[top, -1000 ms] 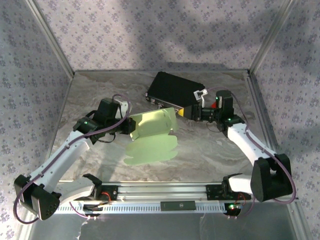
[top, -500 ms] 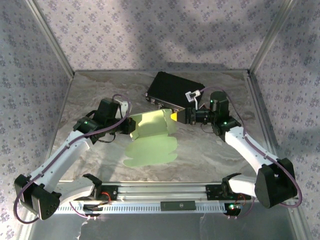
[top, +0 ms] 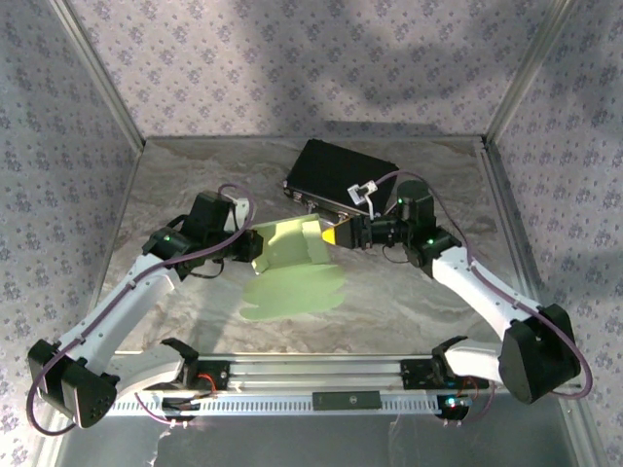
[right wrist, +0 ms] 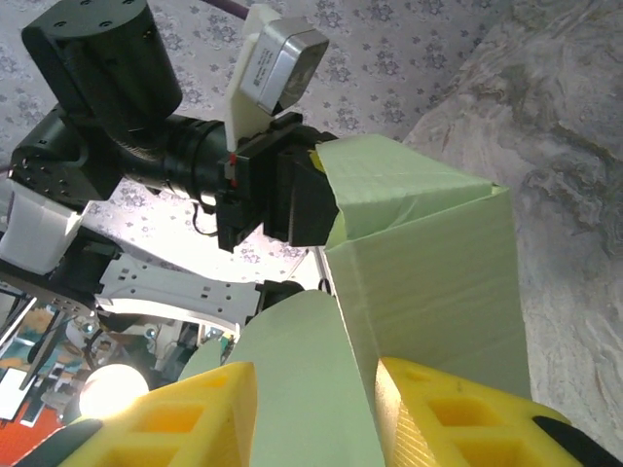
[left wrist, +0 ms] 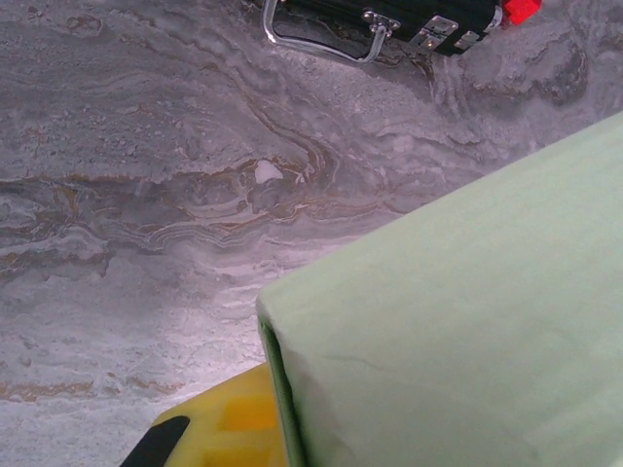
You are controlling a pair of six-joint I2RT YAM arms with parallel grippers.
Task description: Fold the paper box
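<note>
Tabletop [top: 195, 175] of grey marble pattern, with black latched case [top: 336, 173] at rear. Paper box [top: 292, 261] mid-table, held up (lower panel off the surface too). Left gripper [top: 255, 245] clenched on its left edge. Right gripper [top: 334, 233] parted, astride a right-hand flap.

Left wrist view. The paper box [left wrist: 467, 321], pale green card with a folded corner edge facing the camera, occupies the lower right. A yellow finger [left wrist: 229, 428] lies against the card's lower left edge. Behind, the grey marbled counter [left wrist: 146, 195]. At the top edge, a black case [left wrist: 409, 10] with metal handle [left wrist: 321, 46] and latches [left wrist: 438, 29]; a red part [left wrist: 521, 10] beside it.
</note>
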